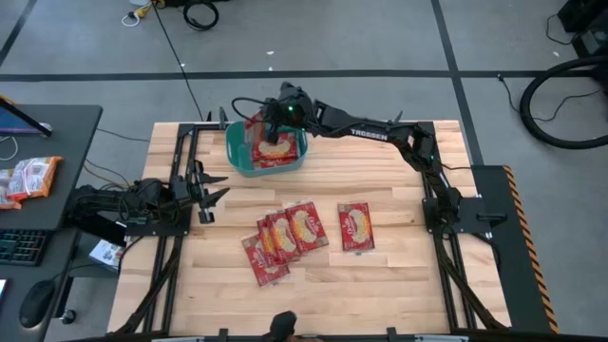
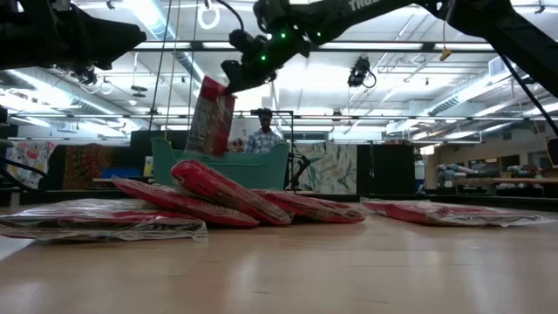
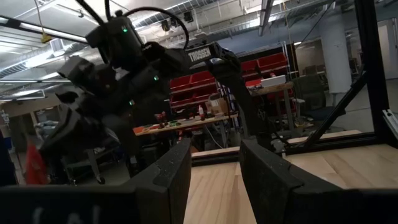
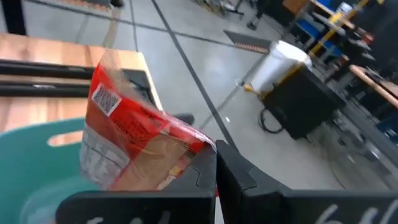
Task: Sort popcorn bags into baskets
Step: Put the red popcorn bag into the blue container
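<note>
The flat red popcorn bag (image 4: 134, 146) with its white barcode panel is what your right gripper (image 4: 216, 163) has pinched between closed fingers; you can see it hanging from the jaws just above the teal-blue rectangular plastic basket (image 1: 237, 152). That basket sits near the far edge of the wooden worktop (image 1: 399, 285), towards its far left corner, and it already holds at least one red packet (image 1: 275, 149) lying flat inside. From table level, the held bag (image 2: 212, 118) dangles upright over the basket's rim (image 2: 218, 164).

Moving outward, you have an overlapping cluster of red popcorn bags (image 1: 282, 237) around the middle of the worktop, and one more red bag (image 1: 355, 227) lying alone just to their right.

Your left gripper (image 1: 215, 195) waits near the left edge of the worktop, its two dark fingers (image 3: 171, 177) standing apart with nothing between them.

Beyond the table, a person (image 2: 264, 131) stands in the room behind the basket. On the side desk to the left lie orange-and-white snack packets (image 1: 28, 178).
</note>
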`<state>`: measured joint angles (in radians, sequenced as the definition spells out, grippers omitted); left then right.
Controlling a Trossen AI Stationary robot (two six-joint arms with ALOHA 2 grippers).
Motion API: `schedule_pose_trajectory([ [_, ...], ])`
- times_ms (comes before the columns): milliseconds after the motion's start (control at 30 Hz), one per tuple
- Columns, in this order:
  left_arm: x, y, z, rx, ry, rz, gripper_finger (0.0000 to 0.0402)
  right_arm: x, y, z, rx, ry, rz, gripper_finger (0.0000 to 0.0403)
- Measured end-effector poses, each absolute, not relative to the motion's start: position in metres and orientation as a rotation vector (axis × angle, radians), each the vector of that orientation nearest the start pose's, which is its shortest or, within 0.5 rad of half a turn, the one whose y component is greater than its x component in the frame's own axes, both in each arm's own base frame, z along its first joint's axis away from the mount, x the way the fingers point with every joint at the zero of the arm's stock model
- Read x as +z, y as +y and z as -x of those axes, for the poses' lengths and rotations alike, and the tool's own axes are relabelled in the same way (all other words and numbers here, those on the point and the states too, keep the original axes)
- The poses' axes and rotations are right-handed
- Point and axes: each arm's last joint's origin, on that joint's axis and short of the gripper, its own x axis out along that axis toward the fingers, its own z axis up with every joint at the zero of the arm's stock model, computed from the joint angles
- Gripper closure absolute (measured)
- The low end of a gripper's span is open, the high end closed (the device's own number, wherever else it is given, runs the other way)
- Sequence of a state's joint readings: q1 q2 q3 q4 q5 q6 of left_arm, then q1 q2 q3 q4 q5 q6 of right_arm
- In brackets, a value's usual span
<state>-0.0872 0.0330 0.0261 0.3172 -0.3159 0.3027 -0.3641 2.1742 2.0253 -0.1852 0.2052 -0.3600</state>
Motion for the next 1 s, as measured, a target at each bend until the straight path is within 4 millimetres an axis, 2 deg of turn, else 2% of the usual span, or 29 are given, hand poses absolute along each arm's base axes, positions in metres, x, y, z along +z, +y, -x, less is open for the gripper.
schedule_pose_trajectory([
  [400,0.199,0.003,-0.092,0.331,-0.250,-0.260,0.0260,0.262,-0.189,-0.477,-0.409,0.279,0.326,0.0398],
  [533,0.199,0.003,-0.092,0.331,-0.247,-0.261,0.0260,0.248,-0.191,-0.473,-0.431,0.389,0.321,0.0395],
  [700,0.199,0.003,-0.092,0.331,-0.244,-0.262,0.0260,0.229,-0.188,-0.463,-0.537,0.689,0.429,0.0368],
  [833,0.199,0.003,-0.093,0.331,-0.244,-0.262,0.0260,0.219,-0.180,-0.458,-0.576,0.858,0.494,0.0338],
  [1000,0.199,0.003,-0.093,0.330,-0.244,-0.262,0.0260,0.217,-0.167,-0.457,-0.610,0.956,0.570,0.0306],
])
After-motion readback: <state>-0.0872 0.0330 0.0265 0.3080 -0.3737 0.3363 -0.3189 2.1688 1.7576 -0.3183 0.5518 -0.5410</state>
